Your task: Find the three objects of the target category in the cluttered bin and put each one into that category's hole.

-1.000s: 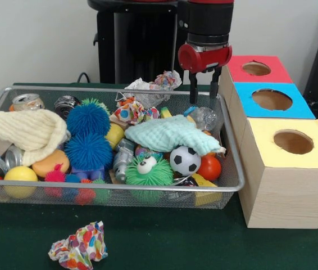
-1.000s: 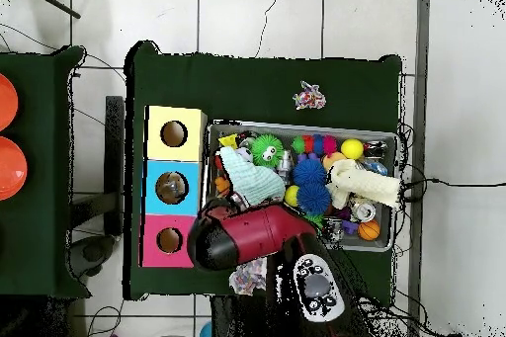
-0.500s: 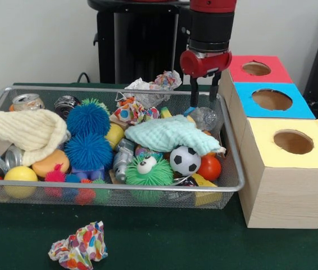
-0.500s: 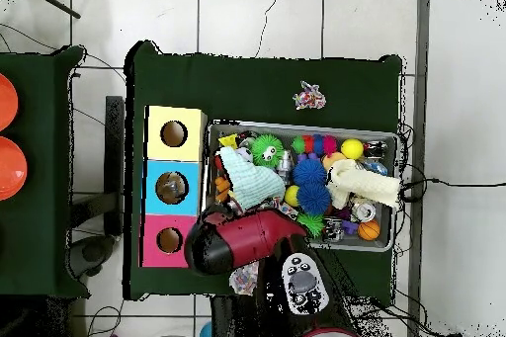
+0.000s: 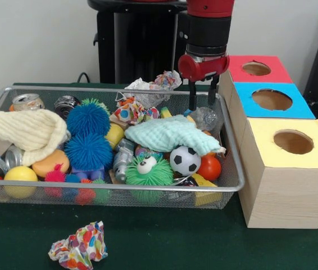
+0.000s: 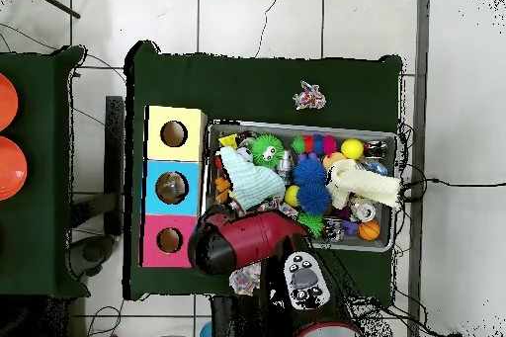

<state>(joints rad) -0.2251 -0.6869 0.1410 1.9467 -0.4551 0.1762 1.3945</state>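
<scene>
The bin [image 5: 1, 94] is the wire mesh basket on the green surface [image 5: 164, 242], and your claw [image 5: 202, 101] hangs over its far right corner, beside the red box [image 5: 271, 73]. The claw's two dark fingers [image 5: 192, 97] point down with a gap between them and hold nothing; the tips sit just above a crumpled clear wrapper [image 5: 206, 117] and the far edge of a mint cloth [image 5: 167, 134]. In the overhead view the red arm [image 6: 247, 237] covers that corner, so you cannot see the claw there. Three boxes stand in a row against the bin's right side, red, blue [image 5: 291, 104] and yellow [image 5: 310, 154], each with a round hole on top. A ball of patterned paper [image 5: 79, 246] lies on the surface in front of the bin, well apart from the claw. Behind is a pale wall; the overhead view shows a tiled floor [image 6: 247, 17]. The bin is packed: a cream cloth [image 5: 27, 130] and cans [image 5: 27, 102] at the left, two blue spiky balls [image 5: 89, 135] in the middle, a green fuzzy one with an eye [image 5: 148, 170], and a soccer ball [image 5: 185, 160].
</scene>
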